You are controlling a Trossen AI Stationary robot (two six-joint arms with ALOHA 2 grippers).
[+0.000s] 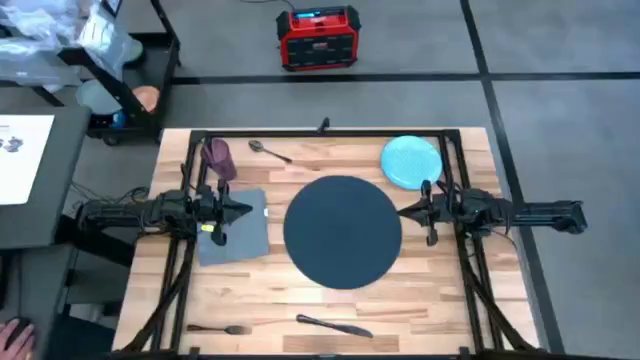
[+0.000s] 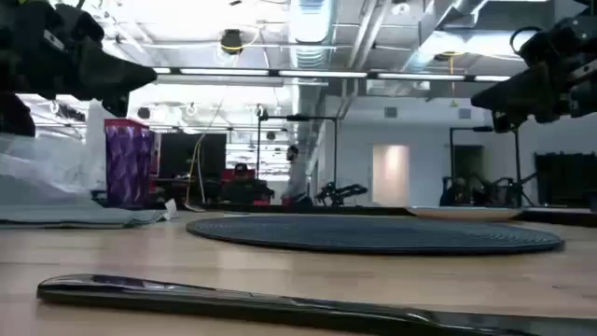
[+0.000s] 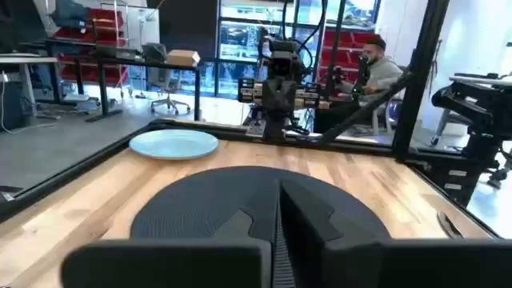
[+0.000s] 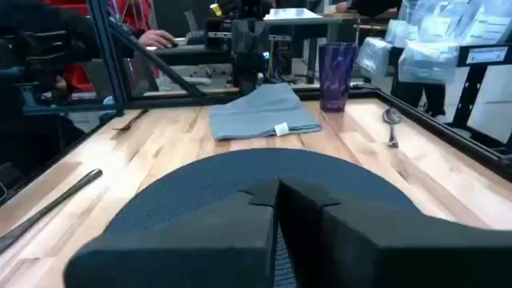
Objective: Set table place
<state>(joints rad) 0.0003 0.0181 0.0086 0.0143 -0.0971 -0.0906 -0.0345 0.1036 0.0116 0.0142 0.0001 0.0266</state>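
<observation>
Worktop point(image 1: 420, 300): light wood planks, black rail frame. Place mat point(image 1: 342, 231): round, dark, centred, bare. Grey napkin point(image 1: 240, 235): beside mat, small tag unreadable. Blue plate point(image 1: 408, 160): far corner, bare. Purple cup point(image 1: 218, 158): upright, contents unseen. Left gripper point(image 1: 246, 210), right gripper point(image 1: 404, 211): fingers together, holding nothing, flanking mat.

The counter point(image 1: 420, 295) (light wood) is carrying a dark mat point(image 1: 342, 231), plate point(image 1: 410, 161), napkin point(image 1: 236, 228), cup point(image 1: 218, 157), spoon point(image 1: 269, 150), fork point(image 1: 216, 328) and knife point(image 1: 333, 325).
</observation>
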